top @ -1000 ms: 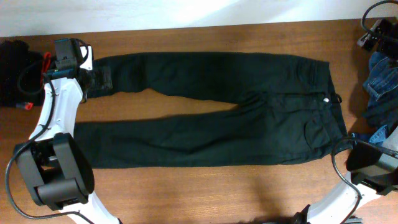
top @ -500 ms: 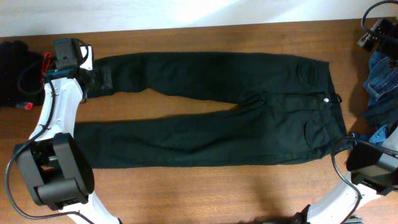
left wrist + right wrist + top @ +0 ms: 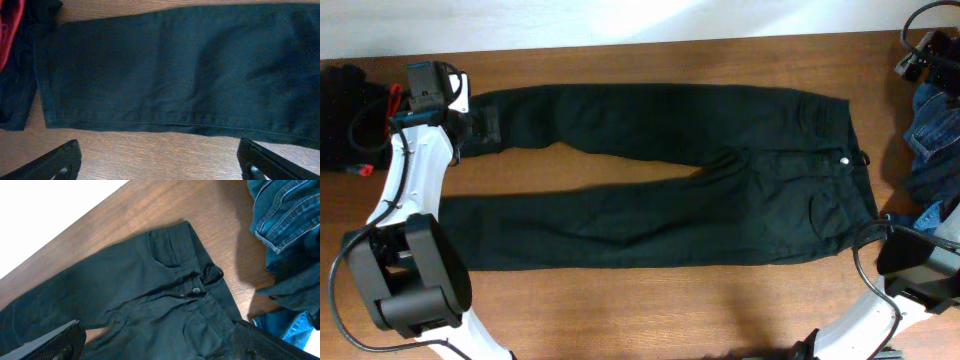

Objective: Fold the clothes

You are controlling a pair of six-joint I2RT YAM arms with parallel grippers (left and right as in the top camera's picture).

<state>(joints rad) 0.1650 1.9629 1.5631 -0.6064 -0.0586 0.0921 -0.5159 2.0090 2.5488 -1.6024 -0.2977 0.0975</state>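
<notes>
Long black jeans (image 3: 660,175) lie flat across the wooden table, waist to the right and both legs running left. The silver waist button (image 3: 843,159) shows near the right end and again in the right wrist view (image 3: 196,287). My left gripper (image 3: 480,130) hovers by the hem of the upper leg (image 3: 55,100). It is open (image 3: 160,162), with the leg lying below its fingers (image 3: 55,162). My right gripper (image 3: 160,345) hangs open above the blue denim at the right edge, holding nothing.
A pile of black cloth (image 3: 340,115) with a red item (image 3: 393,103) lies at the far left. Crumpled blue denim (image 3: 935,140) (image 3: 290,235) sits at the right edge beside the waist. The right arm's base (image 3: 915,265) stands at the lower right.
</notes>
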